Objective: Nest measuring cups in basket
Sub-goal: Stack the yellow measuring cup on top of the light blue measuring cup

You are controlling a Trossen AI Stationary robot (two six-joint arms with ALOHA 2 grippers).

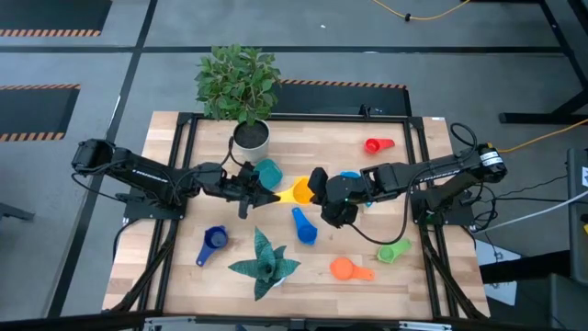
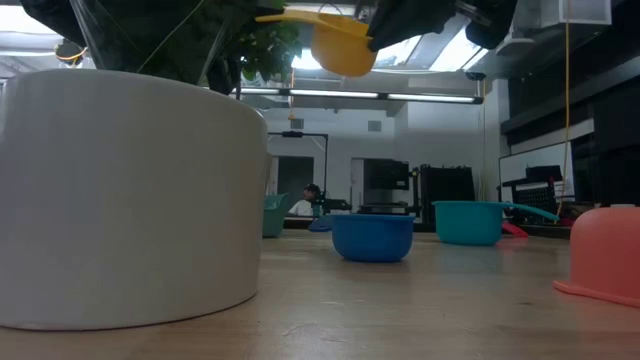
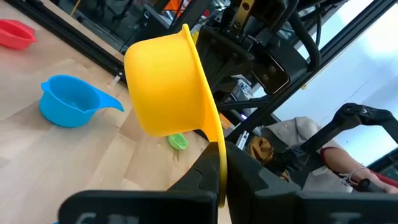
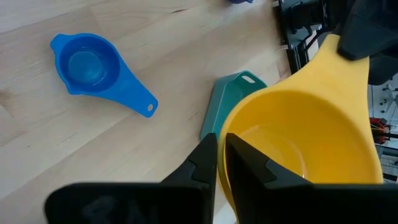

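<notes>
The left pincer (image 1: 266, 195) is clamped tight on the flat handle of the yellow measuring cup (image 1: 300, 193), which hangs in the air above the middle of the tabletop (image 1: 404, 276). The right pincer (image 1: 315, 187) meets the same cup from the other side, its fingers (image 4: 208, 163) nearly together at the bowl's rim; whether they pinch the rim or merely touch it is hard to make out. The yellow cup's bowl is empty.

Just beside the left pincer, near the white plant pot (image 1: 250, 140), stands the teal basket (image 1: 267, 172), its opening facing up; the arm partly covers it and nothing shows inside it.

Seven cups are in sight from above: the yellow one, a red one (image 1: 375, 145) at the far right, a light blue one (image 1: 351, 176) mostly hidden under the right arm, a blue one (image 1: 304, 227), a dark blue one (image 1: 212, 243), an orange one (image 1: 348, 268) and a green one (image 1: 393, 250). All six lie apart on the wood, none nested, and those whose bowls show are empty.

Two plants stand on the tabletop: the leafy one in the white pot and a low spiky one (image 1: 264, 264) at the near edge.
</notes>
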